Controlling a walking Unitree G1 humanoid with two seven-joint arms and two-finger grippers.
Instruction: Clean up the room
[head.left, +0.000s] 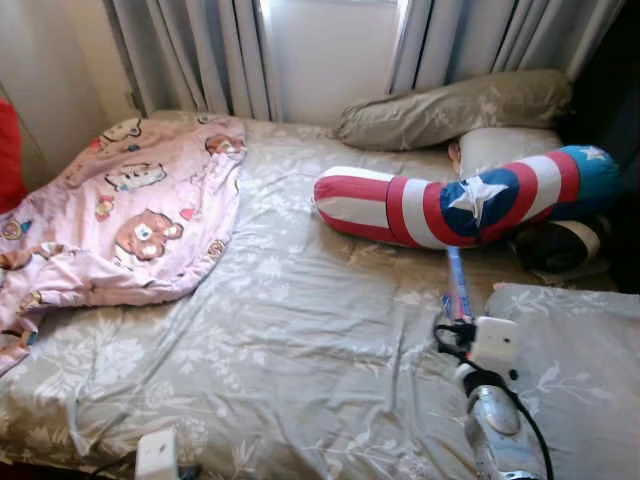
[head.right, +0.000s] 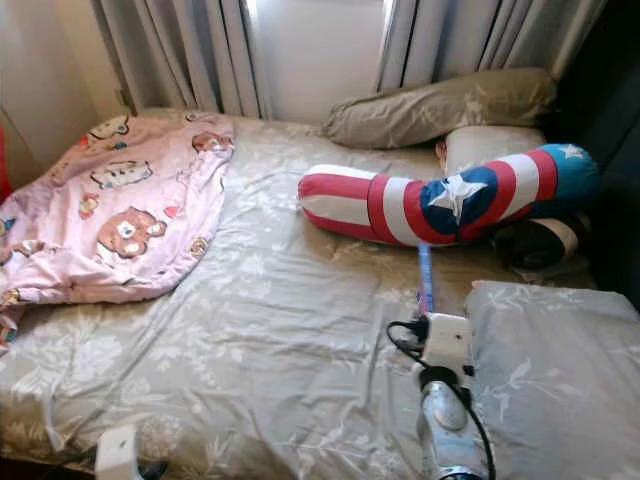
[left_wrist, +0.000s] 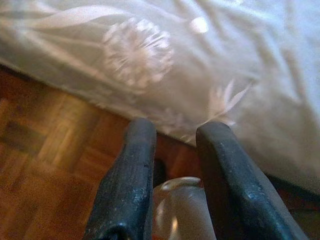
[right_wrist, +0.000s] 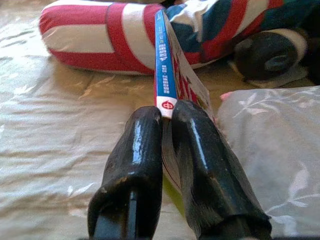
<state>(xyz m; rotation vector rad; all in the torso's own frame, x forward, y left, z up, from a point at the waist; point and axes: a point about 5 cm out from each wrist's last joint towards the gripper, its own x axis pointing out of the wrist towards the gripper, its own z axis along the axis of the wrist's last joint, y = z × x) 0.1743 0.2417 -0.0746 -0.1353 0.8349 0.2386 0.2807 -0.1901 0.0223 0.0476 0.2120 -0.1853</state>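
The right gripper (right_wrist: 167, 112) is clamped on the lower edge of a thin blue-spined book (right_wrist: 165, 60), holding it upright above the floral grey bedsheet (head.left: 300, 340), just before the red, white and blue star-patterned bolster pillow (head.left: 460, 205). The book looks light and stiff but slick-covered, so a deeper bite near the spine should steady it. The left gripper (left_wrist: 172, 165) hangs slightly parted by the bed's edge, holding nothing.
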